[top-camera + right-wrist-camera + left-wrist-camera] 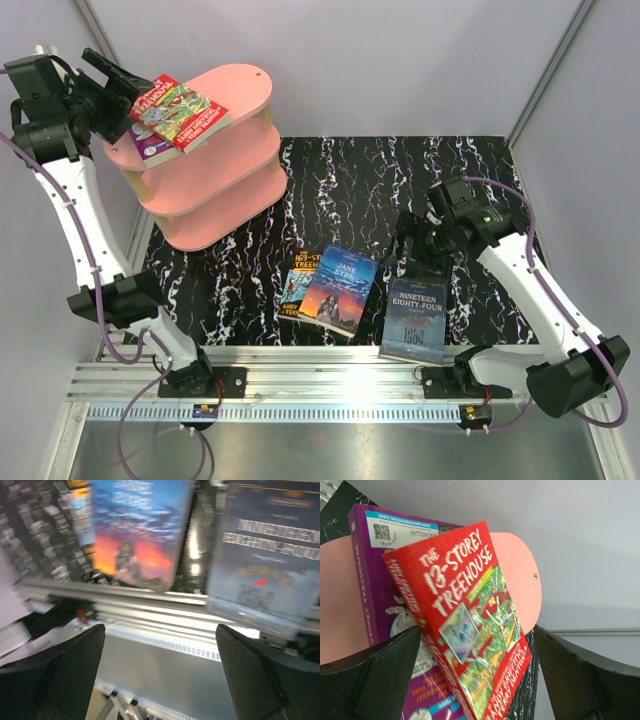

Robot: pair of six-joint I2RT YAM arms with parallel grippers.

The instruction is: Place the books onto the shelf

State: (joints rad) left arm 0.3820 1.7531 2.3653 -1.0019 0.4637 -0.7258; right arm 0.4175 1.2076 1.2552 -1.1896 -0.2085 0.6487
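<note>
The pink shelf (240, 90) stands at the back left. On the left end of its top board lies a purple book (150, 148), and a red Treehouse book (180, 112) rests slanted across it. My left gripper (125, 80) is open at the books' near end. In the left wrist view the red book (465, 625) sits between the spread fingers (390, 670) and touches neither. On the mat lie Jane Eyre (340, 288), partly over a blue-yellow Treehouse book (297, 285), and Nineteen Eighty-Four (414, 318). My right gripper (420, 250) hangs open and holds nothing, above the dark blue book.
A black marbled mat (400, 180) covers the table. An aluminium rail (330, 360) runs along the near edge, and the Nineteen Eighty-Four book overhangs it. Grey walls close in the back and both sides. The right wrist view is blurred.
</note>
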